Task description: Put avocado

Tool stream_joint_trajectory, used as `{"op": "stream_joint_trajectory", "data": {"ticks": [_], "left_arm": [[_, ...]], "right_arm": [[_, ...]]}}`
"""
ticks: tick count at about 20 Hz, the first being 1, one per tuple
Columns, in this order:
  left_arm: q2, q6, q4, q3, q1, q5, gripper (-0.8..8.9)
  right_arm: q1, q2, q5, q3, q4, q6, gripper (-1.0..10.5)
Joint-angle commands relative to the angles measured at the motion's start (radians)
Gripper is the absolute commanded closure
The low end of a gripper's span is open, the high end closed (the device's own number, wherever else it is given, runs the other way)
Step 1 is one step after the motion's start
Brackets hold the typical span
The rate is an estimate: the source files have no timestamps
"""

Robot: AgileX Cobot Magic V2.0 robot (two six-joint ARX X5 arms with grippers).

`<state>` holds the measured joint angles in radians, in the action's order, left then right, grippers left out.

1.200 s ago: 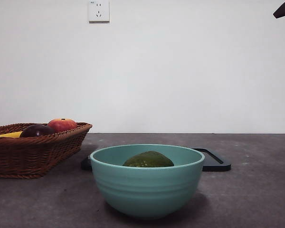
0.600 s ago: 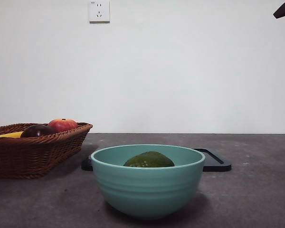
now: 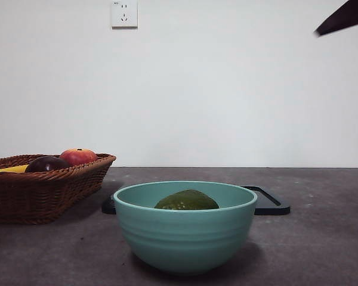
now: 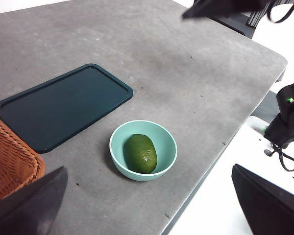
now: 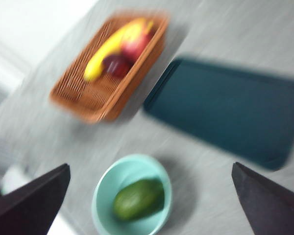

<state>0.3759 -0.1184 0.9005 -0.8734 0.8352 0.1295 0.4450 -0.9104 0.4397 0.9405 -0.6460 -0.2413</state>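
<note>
Although the front view shows the teal bowl [image 3: 185, 225] near and large, its rim hides the lower part of the avocado [image 3: 187, 200], so only a dark green dome rises above the edge. Behind the bowl, the black tray [image 3: 268, 201] is mostly covered, with one end showing beside the bowl's rim. To one side of the bowl, the wicker basket [image 3: 45, 189] is cut off by the picture's edge; a red apple [image 3: 78, 156], a dark purple fruit [image 3: 46, 164] and a yellow banana [image 3: 12, 169] show above its rim. A black arm tip [image 3: 343, 16] enters at a top corner, well above the bowl; which arm it is cannot be told there.

The right wrist view is blurred, so surface detail is lost. The left wrist view is sharp: the avocado [image 4: 140, 153] lies on its side inside the bowl [image 4: 143, 150], an elongated oval with dull, slightly mottled dark green skin.

Left gripper [image 4: 152, 205]: jaws spread wide, holding nothing, high above the bowl. Right gripper [image 5: 149, 203]: jaws likewise wide apart and empty, above the bowl.
</note>
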Motion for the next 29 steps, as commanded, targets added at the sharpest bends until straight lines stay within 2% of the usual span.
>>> {"op": "stream_joint_trajectory", "data": {"ticks": [1, 6, 11, 16, 18, 24, 26, 29], "left_arm": [[0.001, -0.002, -0.010, -0.012, 0.006, -0.002, 2.60], [0.001, -0.003, -0.008, -0.012, 0.006, -0.002, 2.60], [0.001, -0.003, -0.008, -0.012, 0.006, -0.002, 2.60], [0.001, -0.003, -0.008, -0.012, 0.006, -0.002, 2.60], [0.001, -0.003, -0.008, -0.012, 0.006, -0.002, 2.60], [0.001, -0.003, -0.008, -0.012, 0.006, -0.002, 2.60], [0.001, -0.003, -0.008, -0.012, 0.006, -0.002, 2.60], [0.001, -0.003, -0.008, -0.012, 0.006, -0.002, 2.60]], "right_arm": [[0.080, -0.087, -0.037, 0.028, 0.008, -0.014, 4.3], [0.222, -0.330, -0.178, 0.042, -0.039, -0.033, 4.3], [0.257, -0.526, -0.217, 0.042, -0.119, -0.033, 4.3], [0.269, -0.635, -0.212, 0.042, -0.105, -0.033, 4.3], [0.274, -0.660, -0.211, 0.042, -0.092, -0.033, 5.0], [0.286, -0.683, -0.178, 0.042, -0.037, -0.049, 8.8], [0.295, -0.683, -0.182, 0.042, -0.012, -0.058, 9.4], [0.304, -0.683, -0.207, 0.056, -0.024, -0.086, 9.4]]}}
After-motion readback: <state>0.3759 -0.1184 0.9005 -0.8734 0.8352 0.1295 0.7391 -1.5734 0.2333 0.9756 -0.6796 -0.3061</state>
